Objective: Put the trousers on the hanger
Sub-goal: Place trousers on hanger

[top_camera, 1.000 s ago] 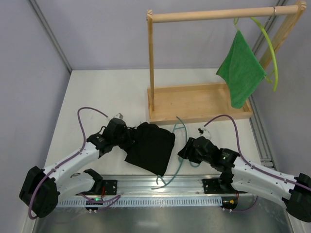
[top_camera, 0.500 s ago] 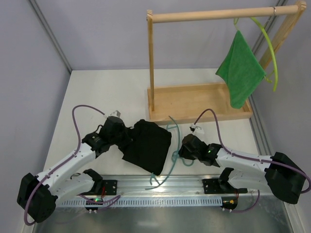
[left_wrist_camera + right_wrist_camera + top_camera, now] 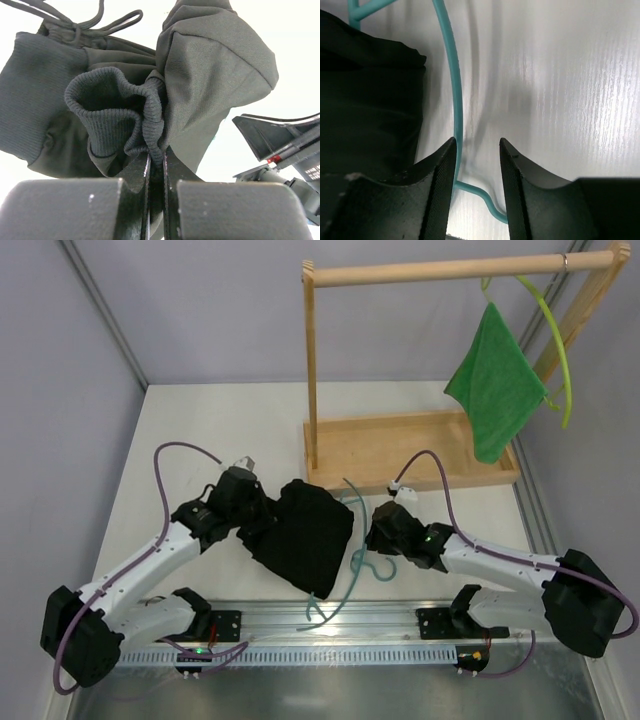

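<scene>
Left gripper [image 3: 156,165], jaws pressed together, pinches a bunched ribbed edge of the trousers [image 3: 215,65], with a drawstring [image 3: 95,22] showing at the far left of the bundle. The black fabric sits as 1 crumpled heap on the white table [image 3: 200,430], just left of the middle and near the arms' bases. Immediately to its right, the right gripper [image 3: 477,150] hangs low over the table with its 2 fingers apart. The thin teal hanger [image 3: 451,75] runs along the inside of its left finger, and it cannot be told whether that finger touches the wire.

The trousers look light, soft and limp. They will likely sag from any single pinch and slide on smooth plastic, so the ribbed band or a folded pair of legs seems the safest hold. The hanger looks light, springy and prone to skidding, and a grip by its hook end or a shoulder should steady it.

Part of the hanger's frame is hidden beneath the heap's right edge. The 2 legs cannot be picked out in the folds.
</scene>
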`<state>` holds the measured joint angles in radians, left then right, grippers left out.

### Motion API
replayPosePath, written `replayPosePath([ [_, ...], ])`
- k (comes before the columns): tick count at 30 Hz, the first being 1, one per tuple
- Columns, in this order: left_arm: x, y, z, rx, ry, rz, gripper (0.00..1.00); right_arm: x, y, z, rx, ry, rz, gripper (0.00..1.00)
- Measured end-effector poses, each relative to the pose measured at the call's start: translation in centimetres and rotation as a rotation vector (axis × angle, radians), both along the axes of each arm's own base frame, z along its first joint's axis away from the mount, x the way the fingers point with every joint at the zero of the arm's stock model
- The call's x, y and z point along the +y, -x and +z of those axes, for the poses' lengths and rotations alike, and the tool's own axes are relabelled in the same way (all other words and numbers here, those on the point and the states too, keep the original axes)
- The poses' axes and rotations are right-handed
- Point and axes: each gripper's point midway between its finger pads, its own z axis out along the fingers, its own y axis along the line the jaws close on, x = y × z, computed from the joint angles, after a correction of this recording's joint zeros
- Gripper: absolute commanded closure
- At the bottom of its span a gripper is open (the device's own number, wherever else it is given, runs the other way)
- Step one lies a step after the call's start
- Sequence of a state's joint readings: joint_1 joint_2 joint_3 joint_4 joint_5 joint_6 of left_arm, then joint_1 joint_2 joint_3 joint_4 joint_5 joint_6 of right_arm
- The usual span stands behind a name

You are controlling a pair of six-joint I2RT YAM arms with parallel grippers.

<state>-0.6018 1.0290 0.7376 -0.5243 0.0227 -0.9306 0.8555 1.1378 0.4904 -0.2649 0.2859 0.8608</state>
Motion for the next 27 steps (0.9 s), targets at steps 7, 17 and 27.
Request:
replayPosePath([
  [7,-0.1,-0.4,-0.9,0.032,-0.039,-0.010,1.00,0.1,0.8,4.2,-0.023,-0.150,-0.052,0.46],
  [17,-0.1,-0.9,-2.2,0.061,-0.076,0.001,1.00,2.4,4.6,4.6,0.099,-0.280,-0.098,0.52],
  [27,-0.1,-1.0,-2.2,0.059,-0.075,0.001,1.00,3.4,7.9,1.8,0.179,-0.230,-0.107,0.53],
])
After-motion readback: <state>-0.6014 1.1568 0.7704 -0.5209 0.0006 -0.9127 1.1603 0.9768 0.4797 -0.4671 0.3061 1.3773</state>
